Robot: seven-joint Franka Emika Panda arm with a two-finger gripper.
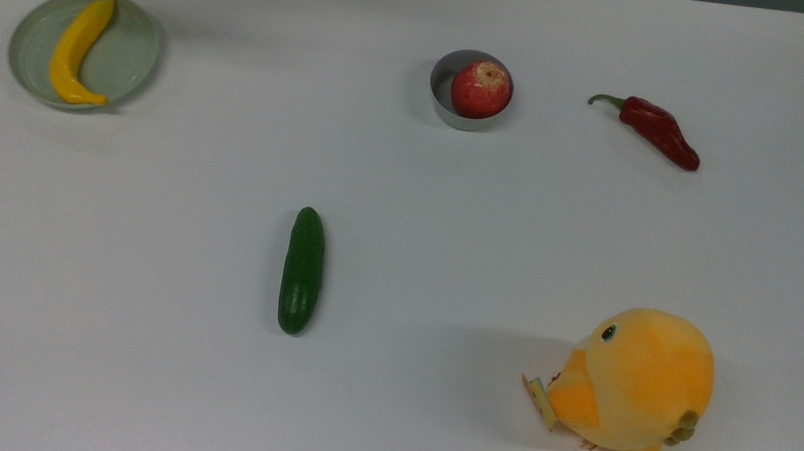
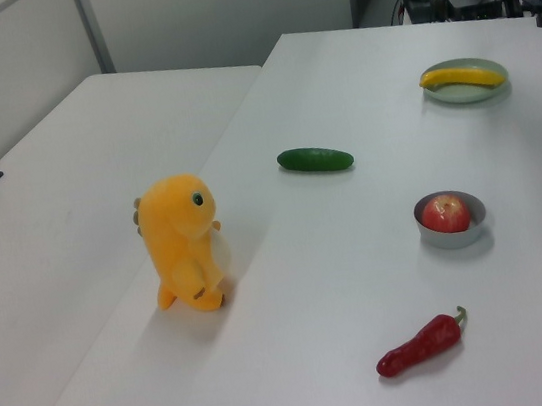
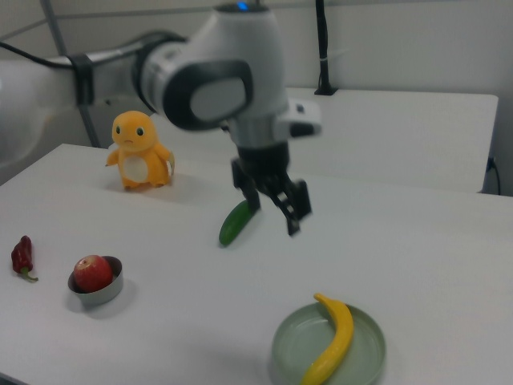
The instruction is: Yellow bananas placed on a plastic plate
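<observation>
A yellow banana is lying across the plastic plate [image 1: 129,53]; at its twelve o'clock the claw [image 3: 274,210] is hanging above, fingers spread, gripping nothing.

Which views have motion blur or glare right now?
Right view: the gripper and the arm above it are smeared by motion blur, while the banana on the plate is fairly crisp. Top view: even lighting, soft shadows, no strong glare on the table.

White table [image 1: 420,432], second white table [image 2: 66,181] alongside, pale grey wall [image 2: 223,8]
</observation>
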